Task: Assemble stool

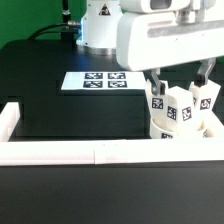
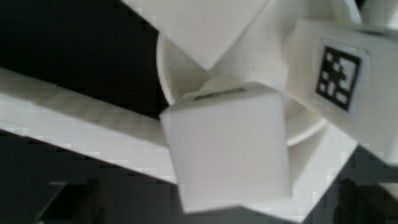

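The stool (image 1: pixel 180 118) stands upside down on the black table (image 1: pixel 60 90), on the exterior view's right. It sits tight against the long white border rail (image 1: pixel 90 152) at the front. Its round seat (image 1: pixel 172 132) lies flat at the bottom. White leg blocks (image 1: pixel 183 104) with black-and-white square tags stick up from it.

The gripper (image 1: pixel 180 70) hangs right over the legs. Its dark fingers (image 1: pixel 204 72) reach down among the leg tops. It is open and not holding a leg.

The marker board (image 1: pixel 100 81) lies flat on the table, farther back and well apart from the stool.

In the wrist view, one white leg block (image 2: pixel 240 145) fills the middle, very close. Another leg with a tag (image 2: pixel 338 72) shows beside it. The curved edge of the seat (image 2: pixel 169 70) and the border rail (image 2: pixel 80 115) show behind them.
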Tool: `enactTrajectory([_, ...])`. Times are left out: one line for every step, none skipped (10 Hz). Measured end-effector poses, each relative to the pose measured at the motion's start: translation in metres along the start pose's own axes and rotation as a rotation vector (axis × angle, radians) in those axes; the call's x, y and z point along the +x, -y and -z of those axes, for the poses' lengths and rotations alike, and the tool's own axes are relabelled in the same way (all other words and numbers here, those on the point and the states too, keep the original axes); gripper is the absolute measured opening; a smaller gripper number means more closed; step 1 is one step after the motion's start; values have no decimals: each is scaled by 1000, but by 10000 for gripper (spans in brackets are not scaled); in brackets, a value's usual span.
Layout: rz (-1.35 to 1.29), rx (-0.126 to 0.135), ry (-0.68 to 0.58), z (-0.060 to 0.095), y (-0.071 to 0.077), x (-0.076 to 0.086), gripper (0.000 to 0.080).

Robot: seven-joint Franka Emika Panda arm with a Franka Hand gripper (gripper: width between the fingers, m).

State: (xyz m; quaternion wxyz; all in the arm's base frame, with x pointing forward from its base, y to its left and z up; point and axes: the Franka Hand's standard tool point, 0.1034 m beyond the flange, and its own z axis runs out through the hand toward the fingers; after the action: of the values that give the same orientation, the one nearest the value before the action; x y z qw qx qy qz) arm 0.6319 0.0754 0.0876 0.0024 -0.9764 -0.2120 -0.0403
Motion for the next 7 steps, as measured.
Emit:
enactTrajectory([63, -7, 2, -7, -2, -2, 649])
enactTrajectory([56, -12, 3, -14, -3, -3, 649])
enactTrajectory([11, -8, 16, -20, 0, -5, 649])
enactTrajectory([-32, -2, 27, -20, 2, -3, 649])
enactTrajectory([-40, -3, 26, -20, 0, -4, 628])
enactTrajectory([-45, -3, 27, -20, 0, -4, 487])
enactTrajectory([-126, -3, 27, -21, 0, -4, 487])
